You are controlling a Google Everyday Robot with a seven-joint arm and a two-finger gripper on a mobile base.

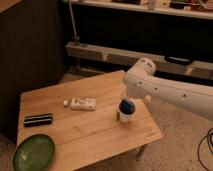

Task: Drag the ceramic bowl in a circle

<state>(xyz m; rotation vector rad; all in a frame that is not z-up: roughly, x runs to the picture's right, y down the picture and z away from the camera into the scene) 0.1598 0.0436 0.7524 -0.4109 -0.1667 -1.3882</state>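
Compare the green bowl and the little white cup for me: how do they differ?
The bowl is green, wide and shallow. The cup is white with blue inside, small and narrow. The bowl sits at a near corner of the table, far from the robot's arm. The cup stands toward the opposite side, just under the claw. Both are round, upright and resting on the wood.

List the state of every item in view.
ceramic bowl: upright, empty, untouched.
white cup: upright, below gripper.
black bar: lying flat.
white packet: lying flat.
gripper: above white cup, well away from ceramic bowl.
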